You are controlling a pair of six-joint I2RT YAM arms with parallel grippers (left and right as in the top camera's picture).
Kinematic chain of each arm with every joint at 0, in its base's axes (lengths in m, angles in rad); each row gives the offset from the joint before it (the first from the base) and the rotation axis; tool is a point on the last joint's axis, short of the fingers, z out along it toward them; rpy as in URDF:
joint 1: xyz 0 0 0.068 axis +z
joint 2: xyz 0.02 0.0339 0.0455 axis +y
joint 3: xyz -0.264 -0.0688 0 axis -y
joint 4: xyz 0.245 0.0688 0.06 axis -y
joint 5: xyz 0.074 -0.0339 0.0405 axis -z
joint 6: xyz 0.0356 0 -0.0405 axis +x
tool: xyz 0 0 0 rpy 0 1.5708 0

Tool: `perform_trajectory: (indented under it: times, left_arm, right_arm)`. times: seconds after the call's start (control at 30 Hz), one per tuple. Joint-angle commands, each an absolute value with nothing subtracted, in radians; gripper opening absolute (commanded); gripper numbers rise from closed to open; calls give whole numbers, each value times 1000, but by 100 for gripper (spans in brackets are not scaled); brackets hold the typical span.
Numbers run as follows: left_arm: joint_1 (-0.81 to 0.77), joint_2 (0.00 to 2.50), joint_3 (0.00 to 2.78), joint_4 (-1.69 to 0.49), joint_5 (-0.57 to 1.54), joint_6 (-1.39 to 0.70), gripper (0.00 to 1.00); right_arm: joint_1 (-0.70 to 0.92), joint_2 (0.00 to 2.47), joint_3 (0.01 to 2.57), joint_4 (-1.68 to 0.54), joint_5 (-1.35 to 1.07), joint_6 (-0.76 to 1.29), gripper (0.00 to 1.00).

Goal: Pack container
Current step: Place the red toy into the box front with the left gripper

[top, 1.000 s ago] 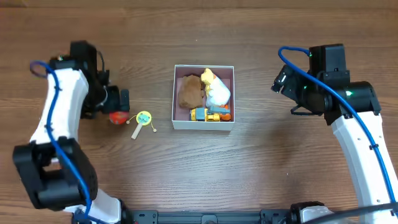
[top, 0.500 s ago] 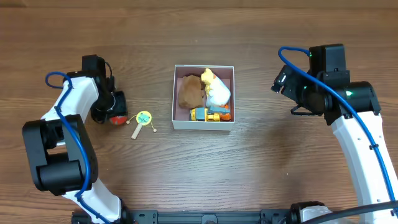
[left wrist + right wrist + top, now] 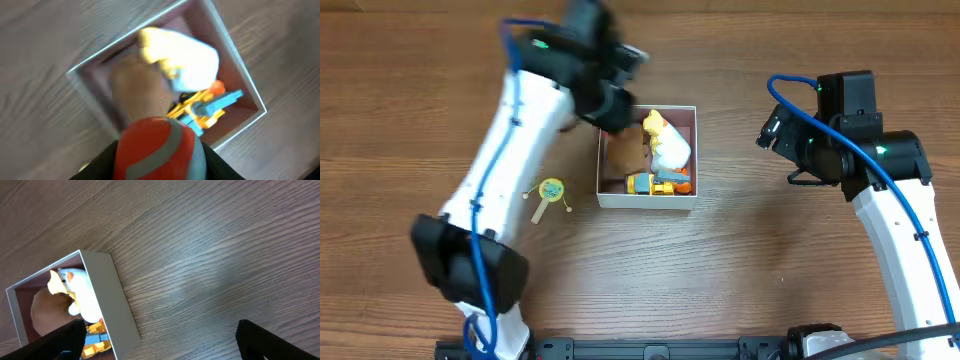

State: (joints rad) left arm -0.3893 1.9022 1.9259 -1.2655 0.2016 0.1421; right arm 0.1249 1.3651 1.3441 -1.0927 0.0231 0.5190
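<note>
The container (image 3: 648, 201) is a square white-walled box with a mauve inside, at the table's middle. In it lie a brown toy (image 3: 625, 150), a white and yellow plush (image 3: 665, 145) and an orange and blue vehicle (image 3: 658, 184). My left gripper (image 3: 608, 108) hovers over the container's back left corner. The left wrist view shows it shut on a red ball (image 3: 150, 142) with a grey stripe, above the container (image 3: 240, 65). My right gripper (image 3: 165, 350) stands wide open over bare wood, to the right of the container (image 3: 112, 300), holding nothing.
A small yellow-green disc toy on a stick (image 3: 550, 192) lies on the wood left of the container. The right arm (image 3: 880, 170) stands at the right side of the table.
My left gripper closed on the red ball at the table's left, then swung up and right with it to above the container. The right arm has not moved.
</note>
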Motion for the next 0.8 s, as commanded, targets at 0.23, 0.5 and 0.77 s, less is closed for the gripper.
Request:
perform_trajectory:
  times: [0.23,0.5,0.77]
  left_arm:
    - [-485,2106,1879,-1372,97,157,48]
    - [-485,2073,1933,-1433,98,130,59]
    - [-442,1890,1953,-1536,-63,-44,4]
  right_arm:
    - [124,1364,1349,-1106,34,488,98]
    - [124,1364,1349,-1105,44,488,98]
    - [124,1364,1349,-1110,44,463,99]
